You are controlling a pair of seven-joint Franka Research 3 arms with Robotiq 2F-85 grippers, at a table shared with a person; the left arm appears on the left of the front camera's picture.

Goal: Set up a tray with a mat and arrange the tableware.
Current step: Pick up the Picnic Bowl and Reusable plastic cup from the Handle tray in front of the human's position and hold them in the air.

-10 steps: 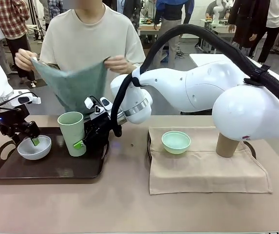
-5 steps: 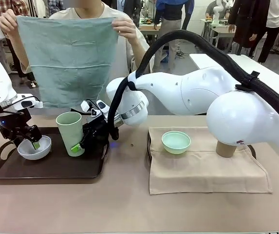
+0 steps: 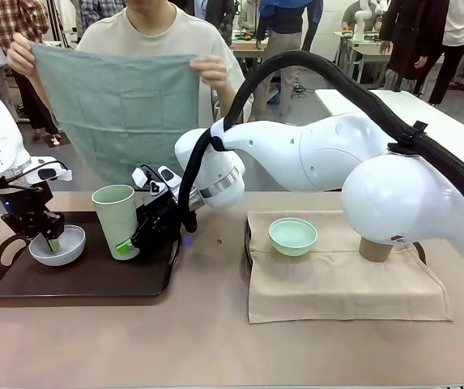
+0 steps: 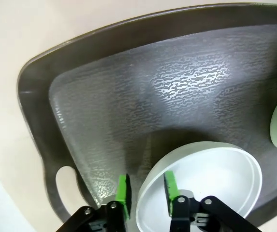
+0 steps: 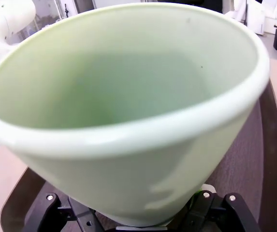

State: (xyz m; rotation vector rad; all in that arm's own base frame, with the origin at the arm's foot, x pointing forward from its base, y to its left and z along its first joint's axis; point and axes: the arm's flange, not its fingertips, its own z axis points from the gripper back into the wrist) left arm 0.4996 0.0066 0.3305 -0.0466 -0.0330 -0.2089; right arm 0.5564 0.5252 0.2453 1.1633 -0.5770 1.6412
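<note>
On the dark tray (image 3: 86,279) at the left sits the white bowl (image 3: 63,250). My left gripper (image 3: 51,241) is shut on its left rim, and the left wrist view shows one green pad inside the white bowl (image 4: 211,181) and one outside. The pale green cup (image 3: 115,219) stands on the same tray, leaning slightly, with my right gripper (image 3: 128,243) shut on its lower part. In the right wrist view the pale green cup (image 5: 128,96) hides part of the fingers. A mint green bowl (image 3: 292,236) and a brown cup (image 3: 375,241) rest on the beige mat (image 3: 337,284) at the right.
Across the table a person holds a green cloth (image 3: 118,105) spread out by its top corners. My right arm reaches across the middle of the table. A second tray's edge (image 3: 248,243) shows beside the beige mat.
The person lifted and spread the green cloth. My left gripper closed on the white bowl's rim. My right gripper and the pale green cup shifted slightly left, the cup now leaning.
</note>
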